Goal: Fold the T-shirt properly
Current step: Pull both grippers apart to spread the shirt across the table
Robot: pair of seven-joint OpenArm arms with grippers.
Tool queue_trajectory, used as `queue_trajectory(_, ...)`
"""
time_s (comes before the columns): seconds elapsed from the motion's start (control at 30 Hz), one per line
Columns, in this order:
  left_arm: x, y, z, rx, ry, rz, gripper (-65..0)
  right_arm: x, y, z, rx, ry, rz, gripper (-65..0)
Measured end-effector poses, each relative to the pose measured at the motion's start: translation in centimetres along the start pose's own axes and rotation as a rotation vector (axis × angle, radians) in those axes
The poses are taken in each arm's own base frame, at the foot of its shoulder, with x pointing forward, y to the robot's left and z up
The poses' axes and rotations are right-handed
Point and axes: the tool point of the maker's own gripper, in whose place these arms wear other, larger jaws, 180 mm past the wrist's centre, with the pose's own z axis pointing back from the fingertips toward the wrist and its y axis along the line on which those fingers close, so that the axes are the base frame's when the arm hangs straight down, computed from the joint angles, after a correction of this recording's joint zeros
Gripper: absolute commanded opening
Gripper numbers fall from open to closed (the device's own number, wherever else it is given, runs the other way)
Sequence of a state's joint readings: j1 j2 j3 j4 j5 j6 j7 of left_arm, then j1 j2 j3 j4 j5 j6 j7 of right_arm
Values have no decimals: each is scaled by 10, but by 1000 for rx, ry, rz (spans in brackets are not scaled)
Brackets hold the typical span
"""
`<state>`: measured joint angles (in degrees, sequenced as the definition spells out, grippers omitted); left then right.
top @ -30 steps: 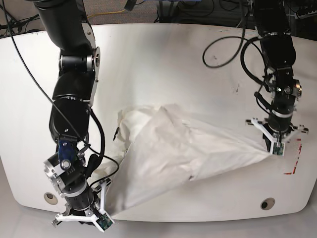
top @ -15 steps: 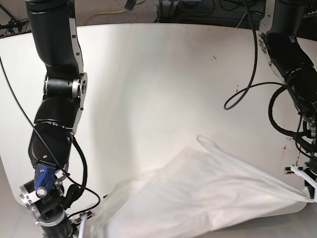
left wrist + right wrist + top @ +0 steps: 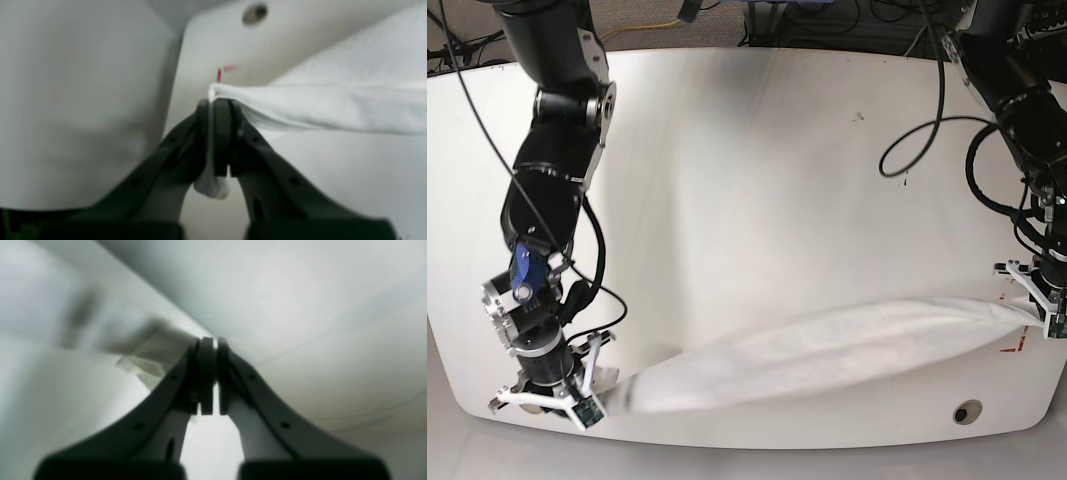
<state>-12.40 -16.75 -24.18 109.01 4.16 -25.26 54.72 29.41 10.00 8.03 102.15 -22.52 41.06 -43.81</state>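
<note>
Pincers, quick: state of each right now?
Left pincer: shut on the T-shirt.
Right pincer: shut on the T-shirt's other end.

Base view looks down over the whole table (image 3: 757, 130); each wrist view peers close past its claw.
</note>
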Motion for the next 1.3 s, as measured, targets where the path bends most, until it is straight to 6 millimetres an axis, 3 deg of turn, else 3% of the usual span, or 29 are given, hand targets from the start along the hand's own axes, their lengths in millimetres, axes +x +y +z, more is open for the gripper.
queue_trajectory(0.13,-39,-13,7,-44,56,-21,-650,-36,41,19,50,50,-46,-650)
queue_trajectory(0.2,-62,-15,11,-55,95,-28,-650,-65,64,26,87,117,-98,-650)
queue_trajectory(0.27,-85,-20,17,-68,127,-35,-650,-87,81,34,109,173,-133,-650)
queue_trajectory(0.47,-132,-28,33,-104,201,-54,-650,-133,122,62,194,252,-239,-650)
queue_trajectory(0.6,-154,-35,40,-132,239,-59,-650,-154,146,79,253,280,-302,-650)
queue_trajectory(0.77,-179,-24,53,-115,302,-57,-650,-175,163,97,294,314,-366,-650)
queue_trajectory(1.03,-210,-28,72,-173,379,-116,-650,-206,197,132,374,391,-433,-650)
queue_trajectory(1.3,-237,-31,86,-197,451,-124,-650,-220,229,166,465,426,-525,-631)
